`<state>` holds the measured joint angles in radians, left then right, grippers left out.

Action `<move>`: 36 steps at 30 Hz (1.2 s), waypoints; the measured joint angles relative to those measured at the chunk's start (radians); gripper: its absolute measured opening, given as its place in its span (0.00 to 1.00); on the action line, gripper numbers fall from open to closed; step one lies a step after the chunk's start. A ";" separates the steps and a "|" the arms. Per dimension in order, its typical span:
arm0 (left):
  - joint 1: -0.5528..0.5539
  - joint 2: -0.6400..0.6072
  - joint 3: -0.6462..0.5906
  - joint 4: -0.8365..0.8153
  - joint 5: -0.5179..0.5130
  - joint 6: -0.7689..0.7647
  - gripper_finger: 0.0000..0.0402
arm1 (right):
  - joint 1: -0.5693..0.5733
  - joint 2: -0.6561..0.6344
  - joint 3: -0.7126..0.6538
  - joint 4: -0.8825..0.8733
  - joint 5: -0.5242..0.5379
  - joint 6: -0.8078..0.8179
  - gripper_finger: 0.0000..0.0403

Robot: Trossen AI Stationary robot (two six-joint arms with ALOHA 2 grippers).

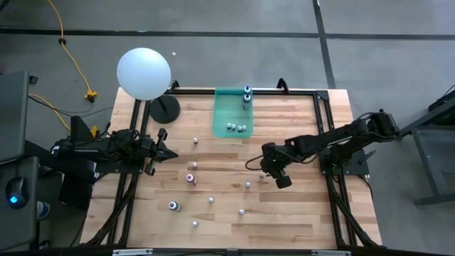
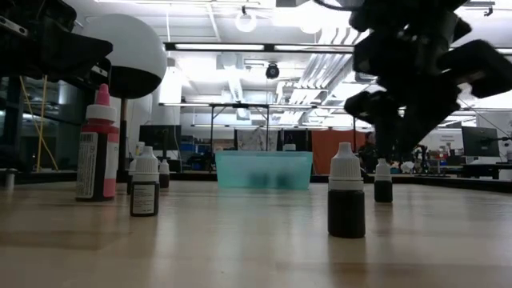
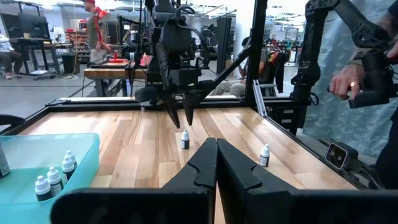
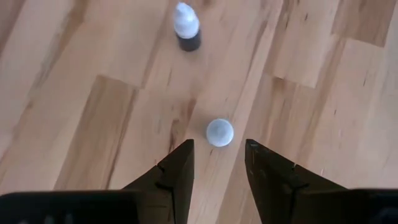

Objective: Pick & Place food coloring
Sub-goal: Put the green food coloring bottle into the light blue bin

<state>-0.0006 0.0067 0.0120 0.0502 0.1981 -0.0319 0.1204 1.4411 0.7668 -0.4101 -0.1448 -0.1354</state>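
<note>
The right gripper (image 1: 267, 173) hangs over the middle right of the desk (image 1: 298, 213) in the high view, pointing down. Its fingers (image 4: 177, 168) are spread apart and hold nothing. In the right wrist view a small bottle (image 4: 219, 132) stands just past the fingertips, a bit ahead of the gap between them. We see its white cap from straight above, so its long way runs up and down. It looks like the fingers need to go down and a tiny bit forward so the bottle sits between them, and then squeeze. A second bottle (image 4: 186, 26) with a dark body stands farther off, near the top of that picture.

The left gripper (image 1: 168, 152) waits at the left middle of the high view, well apart from this bottle. Its fingers (image 3: 199, 167) are pressed together with nothing in them. So the right arm is much the nearer one for this pick.

More little bottles are dotted over the lower middle of the desk in the high view, and one of them has a pink body (image 1: 190, 178). A green tray (image 1: 222, 114) lies at the top middle of the desk. It already has a few small bottles (image 1: 235, 128) in it and a bigger blue one (image 1: 247, 96) at its far end. I think the bottle should go there next. If the fingers come down a bit off, they could knock the bottle over, since it is thin and tall.
</note>
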 joint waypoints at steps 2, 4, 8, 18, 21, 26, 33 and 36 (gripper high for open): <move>0.000 0.000 0.000 0.000 0.000 0.000 0.00 | -0.005 0.031 0.009 0.000 -0.009 0.010 0.36; 0.000 0.000 0.000 0.000 0.000 0.000 0.00 | -0.008 0.057 0.011 0.005 -0.018 0.035 0.40; 0.000 0.000 0.000 0.000 0.000 0.000 0.00 | -0.004 0.079 0.012 0.022 -0.020 0.048 0.48; 0.000 0.000 0.000 0.000 0.000 0.000 0.00 | -0.002 0.086 0.012 0.042 0.029 0.049 0.47; 0.000 0.000 0.000 0.000 0.000 0.000 0.00 | -0.002 0.086 0.013 0.041 0.027 0.049 0.44; 0.000 0.000 0.000 0.000 0.000 0.000 0.00 | -0.002 0.086 0.013 0.042 0.026 0.049 0.38; 0.000 0.000 0.000 0.000 0.000 0.000 0.00 | -0.002 0.086 0.013 0.056 0.018 0.049 0.32; 0.000 0.000 0.000 0.000 0.000 0.000 0.00 | -0.002 0.086 0.013 0.057 0.017 0.049 0.31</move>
<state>-0.0002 0.0067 0.0120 0.0502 0.1981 -0.0319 0.1184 1.5272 0.7795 -0.3528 -0.1276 -0.0868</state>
